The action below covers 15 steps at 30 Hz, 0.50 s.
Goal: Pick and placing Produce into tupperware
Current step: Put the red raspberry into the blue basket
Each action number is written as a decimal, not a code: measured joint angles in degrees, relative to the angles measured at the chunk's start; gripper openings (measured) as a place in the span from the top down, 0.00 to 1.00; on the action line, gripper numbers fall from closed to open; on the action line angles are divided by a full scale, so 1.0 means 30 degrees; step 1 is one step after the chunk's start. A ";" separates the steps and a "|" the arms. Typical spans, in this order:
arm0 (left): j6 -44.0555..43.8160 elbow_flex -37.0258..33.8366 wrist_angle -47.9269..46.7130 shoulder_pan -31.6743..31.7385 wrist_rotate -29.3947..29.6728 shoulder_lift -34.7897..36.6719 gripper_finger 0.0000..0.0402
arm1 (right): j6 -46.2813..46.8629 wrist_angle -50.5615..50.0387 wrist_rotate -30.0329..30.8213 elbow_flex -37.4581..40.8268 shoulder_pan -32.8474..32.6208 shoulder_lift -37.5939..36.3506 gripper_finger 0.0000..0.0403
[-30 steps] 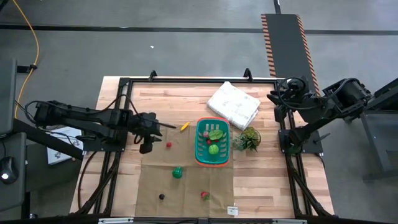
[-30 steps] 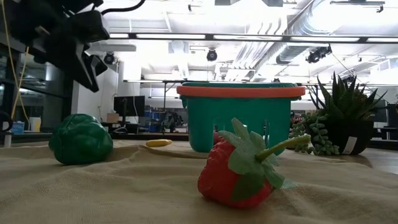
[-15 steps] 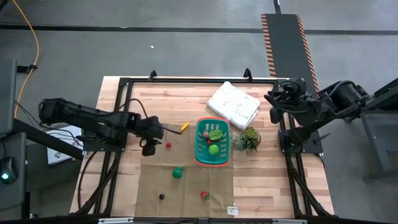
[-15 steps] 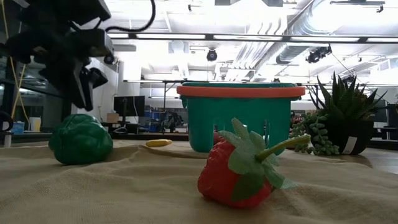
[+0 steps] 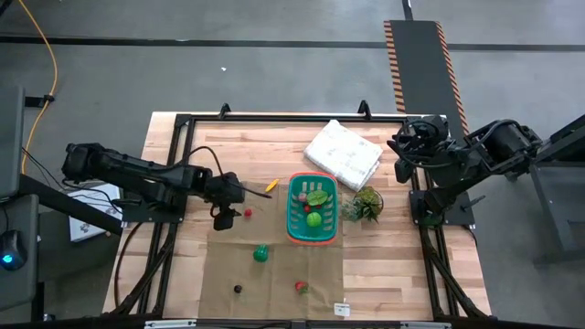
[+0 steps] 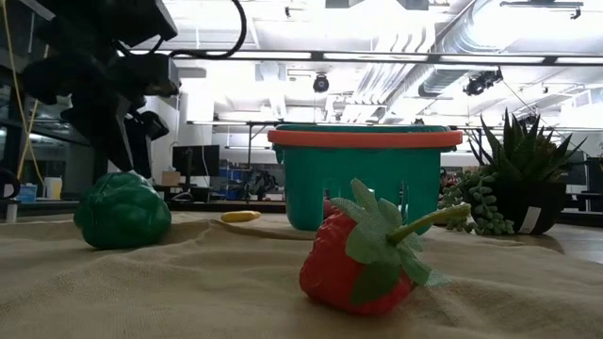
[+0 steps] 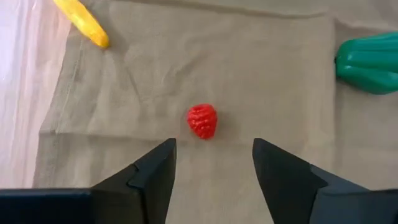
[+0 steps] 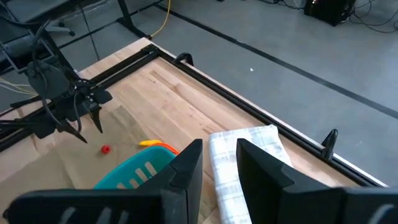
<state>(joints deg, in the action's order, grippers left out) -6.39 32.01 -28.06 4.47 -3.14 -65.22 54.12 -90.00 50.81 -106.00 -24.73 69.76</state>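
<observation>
The left arm's fingers point(image 7: 213, 163) are spread apart and hold nothing. A little red berry point(image 7: 203, 121) lies on the tan cloth point(image 7: 261, 74) just in front of the gap between them. The teal basket point(image 5: 313, 210) sits well past the berry. The right arm's fingers point(image 8: 219, 158) hold nothing, with a small gap.

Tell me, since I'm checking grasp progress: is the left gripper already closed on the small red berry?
No, the left gripper hangs open above the red berry, which lies free on the cloth.
</observation>
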 joint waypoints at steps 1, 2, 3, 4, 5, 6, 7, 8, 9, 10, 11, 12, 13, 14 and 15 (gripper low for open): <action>-0.0004 0.0003 0.0089 0.0003 0.0193 -0.0160 0.49 | 0.0070 0.0002 0.0000 0.0000 0.0000 0.0001 0.78; 0.0010 0.0007 0.0259 0.0000 0.0443 -0.0335 0.48 | 0.0206 0.0002 0.0000 0.0000 0.0000 0.0007 0.78; 0.0056 0.0007 0.0343 0.0000 0.0576 -0.0522 0.48 | 0.0335 0.0001 0.0000 0.0000 0.0000 0.0007 0.78; 0.0087 0.0007 0.0564 0.0000 0.0695 -0.0732 0.47 | 0.0391 -0.0005 0.0007 0.0000 0.0007 0.0000 0.78; 0.0081 0.0007 0.0777 0.0000 0.0840 -0.0911 0.47 | 0.0455 -0.0001 0.0007 0.0000 0.0007 0.0000 0.78; 0.0081 0.0007 0.0867 0.0007 0.0922 -0.1103 0.47 | 0.0448 -0.0004 0.0001 0.0000 0.0007 0.0007 0.78; 0.0124 0.0007 0.1047 0.0007 0.0918 -0.1303 0.47 | 0.0453 0.0001 0.0006 0.0000 0.0005 0.0007 0.78; 0.0154 0.0007 0.1139 0.0007 0.0918 -0.1494 0.47 | 0.0455 0.0002 0.0007 0.0000 0.0007 0.0007 0.78; 0.0204 0.0007 0.1223 0.0000 0.0918 -0.1711 0.47 | 0.0451 0.0002 0.0007 0.0000 0.0007 0.0007 0.78; 0.0237 0.0007 0.1404 0.0000 0.0910 -0.1949 0.47 | 0.0455 -0.0003 0.0007 0.0000 0.0007 0.0007 0.78; 0.0257 0.0005 0.1446 0.0000 0.0903 -0.2157 0.47 | 0.0454 0.0002 0.0007 0.0000 0.0002 0.0007 0.78; 0.0262 0.0001 0.1477 0.0000 0.0902 -0.2363 0.47 | 0.0455 0.0002 0.0008 0.0000 0.0007 0.0007 0.78; 0.0262 0.0007 0.1588 0.0000 0.0896 -0.2576 0.47 | 0.0458 0.0002 0.0015 0.0000 0.0007 0.0004 0.78; 0.0262 0.0000 0.1550 0.0000 0.0903 -0.2768 0.47 | 0.0455 0.0010 0.0015 0.0000 0.0004 0.0007 0.78; 0.0255 0.0000 0.1564 0.0000 0.0906 -0.2942 0.47 | 0.0462 0.0010 0.0008 0.0000 0.0001 0.0007 0.78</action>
<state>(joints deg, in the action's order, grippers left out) -5.63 32.01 -23.36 4.47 -0.42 -74.05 55.50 -89.97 50.83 -106.00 -24.73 69.78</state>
